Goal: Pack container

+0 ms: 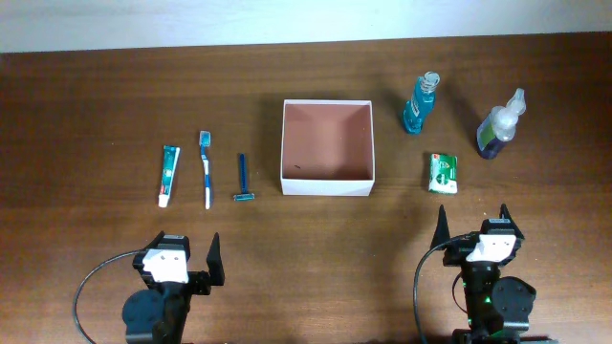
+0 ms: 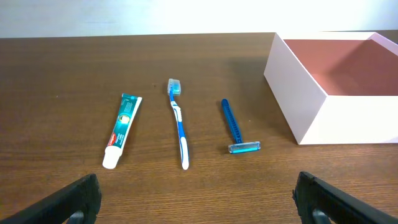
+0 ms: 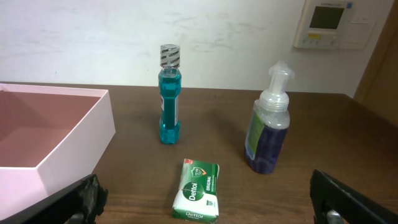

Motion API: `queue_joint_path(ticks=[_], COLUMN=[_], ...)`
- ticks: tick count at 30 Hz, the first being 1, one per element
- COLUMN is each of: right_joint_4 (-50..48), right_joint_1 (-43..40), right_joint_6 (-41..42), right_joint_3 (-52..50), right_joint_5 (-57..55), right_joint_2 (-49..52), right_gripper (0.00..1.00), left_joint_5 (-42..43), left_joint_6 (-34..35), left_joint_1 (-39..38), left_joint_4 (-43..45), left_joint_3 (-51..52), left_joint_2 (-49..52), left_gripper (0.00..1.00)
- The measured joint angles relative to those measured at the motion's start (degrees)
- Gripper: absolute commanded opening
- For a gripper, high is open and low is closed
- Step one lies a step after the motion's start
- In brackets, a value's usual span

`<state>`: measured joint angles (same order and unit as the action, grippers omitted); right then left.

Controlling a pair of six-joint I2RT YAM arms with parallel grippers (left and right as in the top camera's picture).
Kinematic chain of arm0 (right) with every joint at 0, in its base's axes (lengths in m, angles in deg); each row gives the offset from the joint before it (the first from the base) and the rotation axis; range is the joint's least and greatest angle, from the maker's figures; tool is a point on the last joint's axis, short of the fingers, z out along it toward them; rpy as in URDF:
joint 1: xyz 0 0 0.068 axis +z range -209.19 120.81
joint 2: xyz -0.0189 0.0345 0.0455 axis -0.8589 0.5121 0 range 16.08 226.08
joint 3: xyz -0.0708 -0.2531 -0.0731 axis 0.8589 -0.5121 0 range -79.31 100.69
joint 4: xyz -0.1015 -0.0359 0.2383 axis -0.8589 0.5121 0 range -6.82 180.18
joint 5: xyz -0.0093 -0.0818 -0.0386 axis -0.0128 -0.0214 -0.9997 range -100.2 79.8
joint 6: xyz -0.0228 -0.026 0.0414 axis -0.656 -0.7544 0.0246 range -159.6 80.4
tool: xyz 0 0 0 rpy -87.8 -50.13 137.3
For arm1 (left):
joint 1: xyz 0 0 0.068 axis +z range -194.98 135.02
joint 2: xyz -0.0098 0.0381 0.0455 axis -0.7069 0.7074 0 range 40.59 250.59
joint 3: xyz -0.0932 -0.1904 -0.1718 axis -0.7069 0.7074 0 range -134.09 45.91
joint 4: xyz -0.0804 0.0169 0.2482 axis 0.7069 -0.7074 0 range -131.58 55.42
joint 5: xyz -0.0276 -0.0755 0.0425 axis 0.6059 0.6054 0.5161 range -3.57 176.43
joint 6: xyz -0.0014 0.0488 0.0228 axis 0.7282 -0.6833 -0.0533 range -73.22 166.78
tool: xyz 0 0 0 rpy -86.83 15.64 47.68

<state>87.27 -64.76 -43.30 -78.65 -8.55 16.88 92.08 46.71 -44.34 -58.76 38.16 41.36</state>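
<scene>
The container (image 1: 327,183), a shallow white box with a pinkish-brown inside, sits mid-table and holds nothing; it also shows at the right of the left wrist view (image 2: 298,106) and the left of the right wrist view (image 3: 68,146). Left of it lie a toothpaste tube (image 1: 168,175), a toothbrush (image 1: 206,169) and a blue razor (image 1: 243,179). Right of it stand a blue mouthwash bottle (image 1: 420,102) and a pump bottle (image 1: 500,125), with a green soap bar (image 1: 443,173) lying flat. My left gripper (image 1: 187,253) and right gripper (image 1: 474,224) hang open near the front edge, holding nothing.
The wall behind the table carries a thermostat panel (image 3: 328,23). Bare brown wood (image 1: 325,248) lies between the grippers and the row of items.
</scene>
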Motion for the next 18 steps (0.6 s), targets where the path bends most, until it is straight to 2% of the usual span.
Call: queue_joint_path(ticks=[18], right_joint_4=[0.0], right_joint_1=[0.0], right_joint_6=[0.0], right_joint_3=[0.0], right_joint_5=[0.0], right_joint_2=[0.0], right_gripper=[0.98], left_joint_5=[0.0], left_joint_6=[0.0], left_joint_1=[0.0], left_joint_4=[1.4], left_joint_3=[0.0], left_joint_2=[0.0], left_gripper=[0.99])
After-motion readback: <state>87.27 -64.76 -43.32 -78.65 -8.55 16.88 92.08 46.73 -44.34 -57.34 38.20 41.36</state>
